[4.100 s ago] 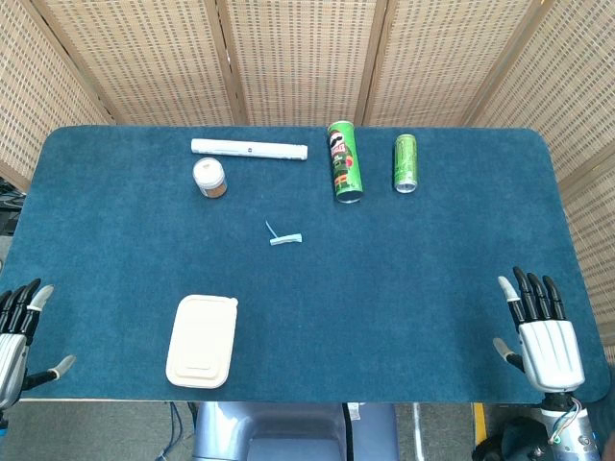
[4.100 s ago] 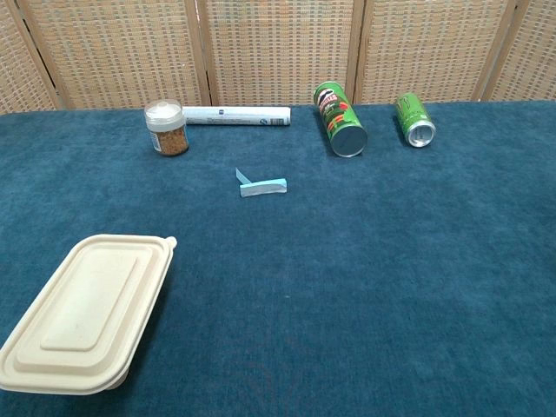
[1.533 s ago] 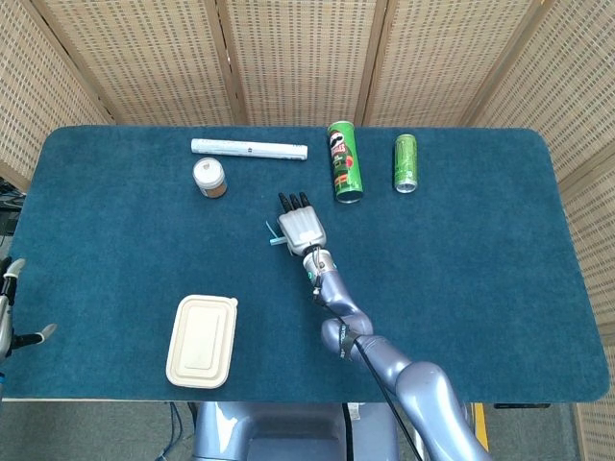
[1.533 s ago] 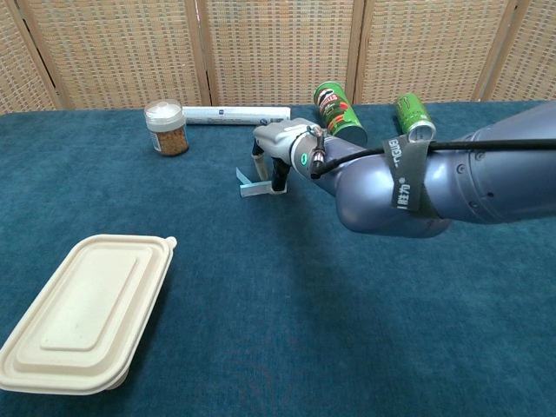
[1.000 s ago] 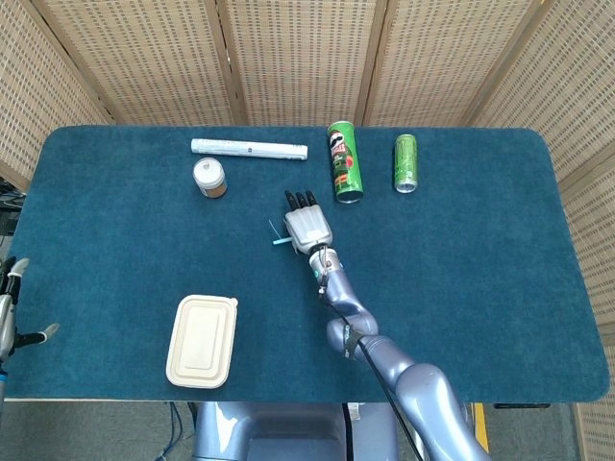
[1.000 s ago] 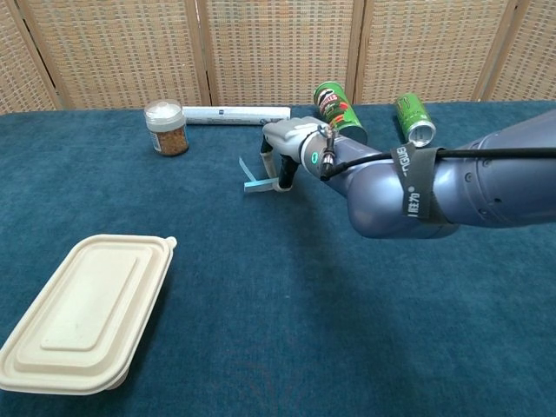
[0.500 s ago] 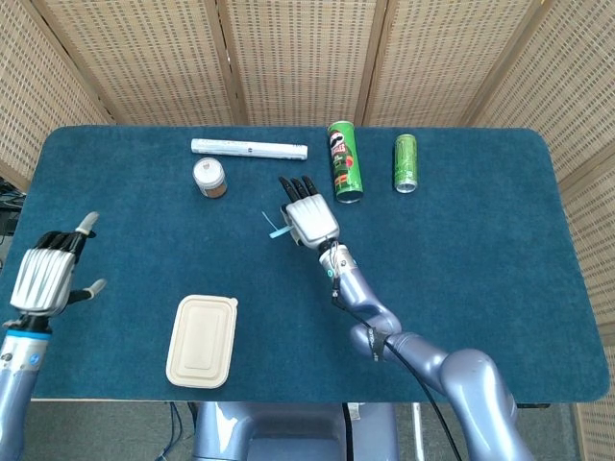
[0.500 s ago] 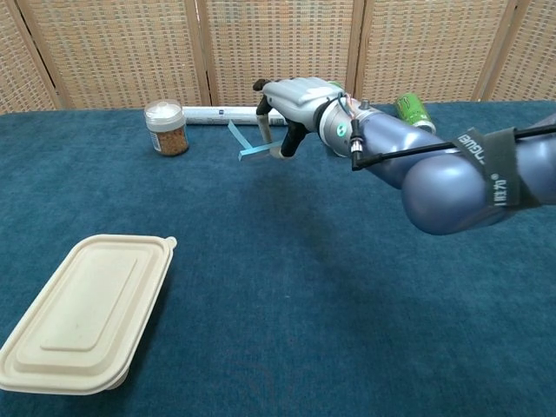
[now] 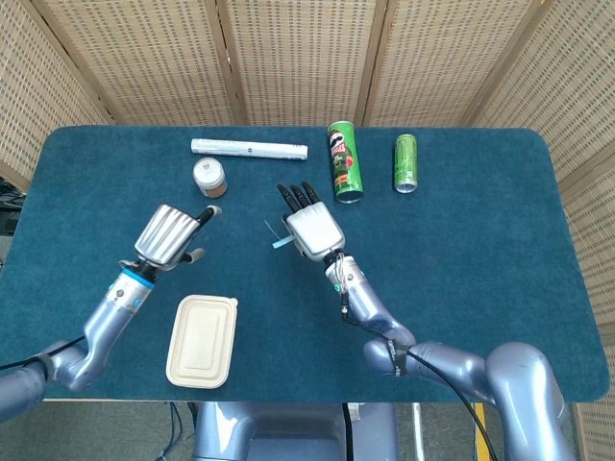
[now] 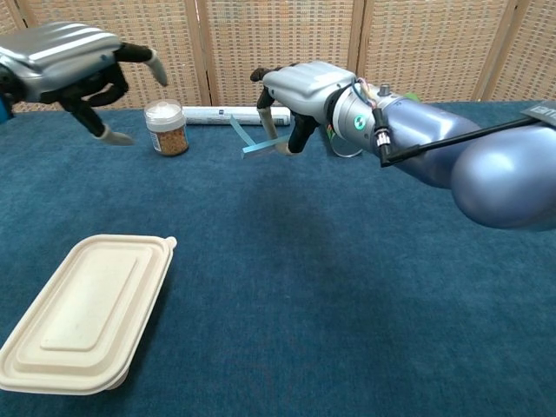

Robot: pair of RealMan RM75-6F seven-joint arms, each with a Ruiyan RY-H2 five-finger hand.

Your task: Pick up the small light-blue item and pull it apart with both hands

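My right hand [image 9: 312, 229] [image 10: 300, 94] hangs above the middle of the blue table and pinches the small light-blue item [image 9: 278, 238] [image 10: 249, 140], which sticks out to its left, clear of the cloth. My left hand [image 9: 171, 233] [image 10: 74, 71] floats above the table's left half, a short gap left of the item. Its fingers are curled loosely and it holds nothing.
A cream lidded box [image 9: 202, 340] [image 10: 85, 310] lies near the front left edge. A brown jar [image 9: 209, 177] [image 10: 166, 127] and a white tube [image 9: 248, 149] [image 10: 236, 115] sit at the back. A green crisp can [image 9: 344, 160] and a green drink can [image 9: 405, 162] lie at the back right.
My left hand has swung in from the table's left edge towards the middle. My right hand has lifted the light-blue item off the table.
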